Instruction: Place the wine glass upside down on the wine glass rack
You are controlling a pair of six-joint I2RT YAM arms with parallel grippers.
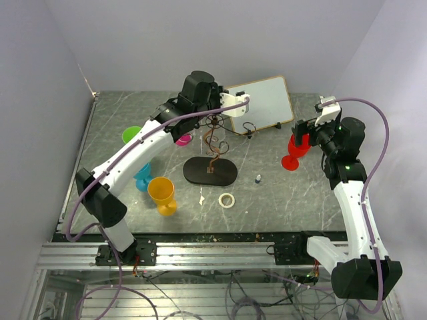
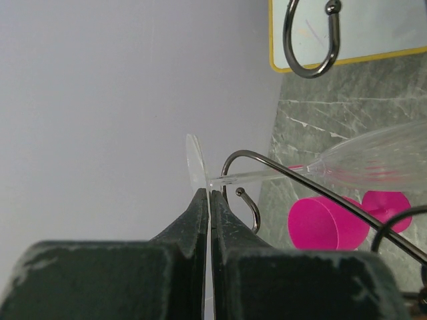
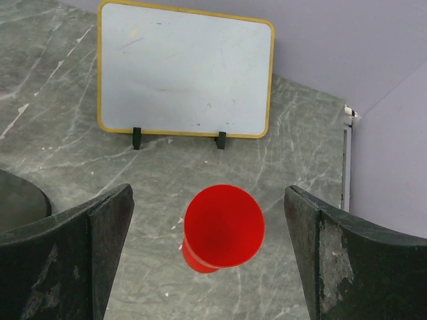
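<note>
Two grippers are seen over the grey table (image 1: 287, 200). At the left, a green cup (image 1: 131, 135), a blue cup (image 1: 143, 177) and a yellow cup (image 1: 161, 195) are stood beside the left arm, and a pink cup (image 2: 320, 223) is seen close to the rack (image 1: 211, 171). The left gripper (image 2: 208, 195) is placed at the rack's top. Its fingers are pressed together on the edge of the foot of the glass (image 2: 333, 163), and most of the foot disc is left standing just past the fingertips. The stem is run away from the gripper through a curl of the rack's wire, and the bowl is cut off at the frame edge. Whether the stem rests on the wire cannot be told, and from above the clear glass is hardly made out against the arm. In front of the rack's base a tape ring (image 1: 227, 199) and, to the right, a small dark object (image 1: 257, 178), too small to name, are seen. Only faint smudges, not readable as writing, are shown on the board (image 3: 183, 73). At the right, the right gripper (image 3: 208, 200) is spread wide above a red cup (image 3: 223, 227), which is seen below and between its fingers.
</note>
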